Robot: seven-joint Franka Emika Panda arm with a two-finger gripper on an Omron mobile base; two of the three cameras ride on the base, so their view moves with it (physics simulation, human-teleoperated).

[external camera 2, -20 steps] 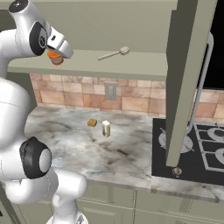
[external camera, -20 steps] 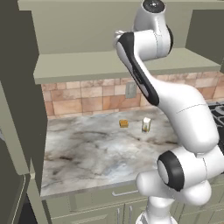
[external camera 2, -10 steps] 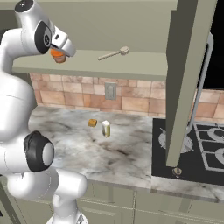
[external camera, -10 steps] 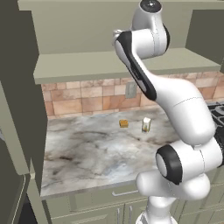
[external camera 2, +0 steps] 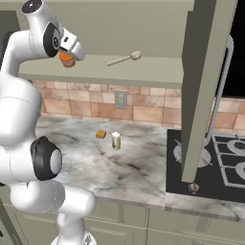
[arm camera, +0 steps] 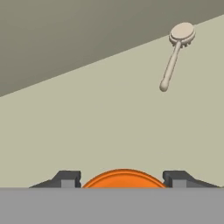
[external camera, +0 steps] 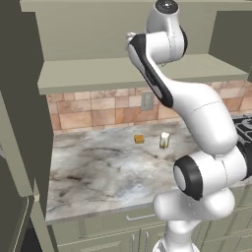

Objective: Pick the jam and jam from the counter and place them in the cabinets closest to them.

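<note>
Currently the gripper [external camera 2: 70, 58] is carrying an orange jam jar [external camera 2: 67, 59] up at the open shelf [external camera 2: 143, 72] of the cabinets [external camera: 29, 98], above the counter [external camera 2: 139, 167]. The jaws are standing part-open, clamped on the jar's sides; the hand view is showing a dark finger tip [arm camera: 68, 178] on either flank of the orange top.

Step in hand, as I judge it: setting the jar down on the shelf. To do it well, lowering until the base is sitting flat on the board before letting go, and keeping it back from the shelf's front edge. A wooden brush [arm camera: 175, 52] is lying further along the shelf, well apart from the jar, so no crowding there.

View differences: the right base view is giving the jar's colour and its place near the shelf's left end. The hand view is giving the brush head and handle plainly. The left base view is showing the arm blocking the jar, but is giving two small things near the back edge of the counter: a brownish block [external camera: 140, 139] and a pale upright container [external camera: 165, 140]. Cannot tell which is the second jam.
</note>
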